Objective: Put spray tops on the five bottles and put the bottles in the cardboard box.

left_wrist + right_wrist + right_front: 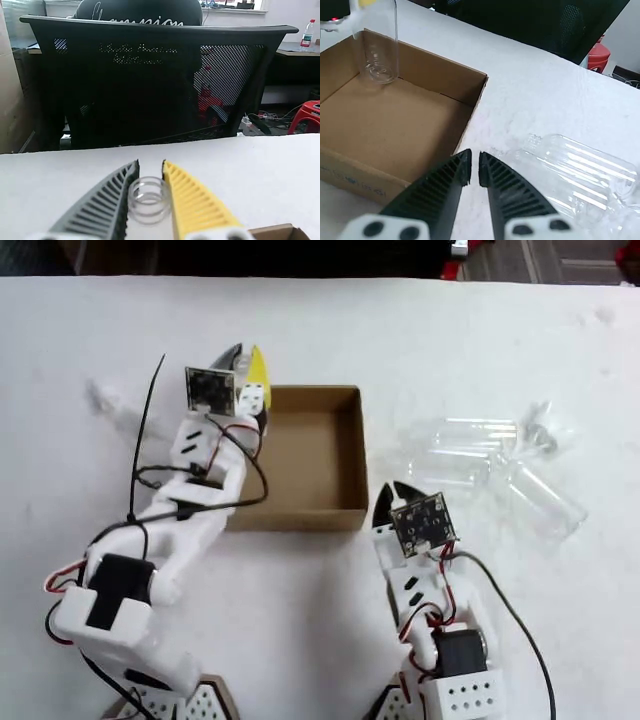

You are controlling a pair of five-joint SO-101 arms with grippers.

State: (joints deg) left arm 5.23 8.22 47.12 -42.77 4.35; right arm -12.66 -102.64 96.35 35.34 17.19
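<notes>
**High view**
- Left gripper (247,365): sits at the far left corner of the cardboard box (300,460).
- Right gripper (388,498): sits just beside the box's near right corner, with the box wall in front of it on its left.
- Loose bottles (470,455): clear, lying in a cluster on the white table (300,320), ahead of the right gripper and to its right.

**Left wrist view**
- Left gripper (150,167): its grey and yellow fingers are clamped on the threaded neck of a clear bottle (148,197).
- Ahead of the tips: bare table, then a black mesh chair (150,85) past the table's edge.
- Box corner (277,232): just beside the yellow finger.

**Right wrist view**
- Right gripper (475,159): the black fingers are drawn almost together with a thin slit between them, and they hold nothing.
- Box (395,125): ahead and to its left, with the near wall close to the tips.
- Held bottle (379,45): upright, its base low in the box's far corner. I cannot tell whether it touches the floor.
- Loose bottles (580,172): lying near the tips, to the right.
</notes>
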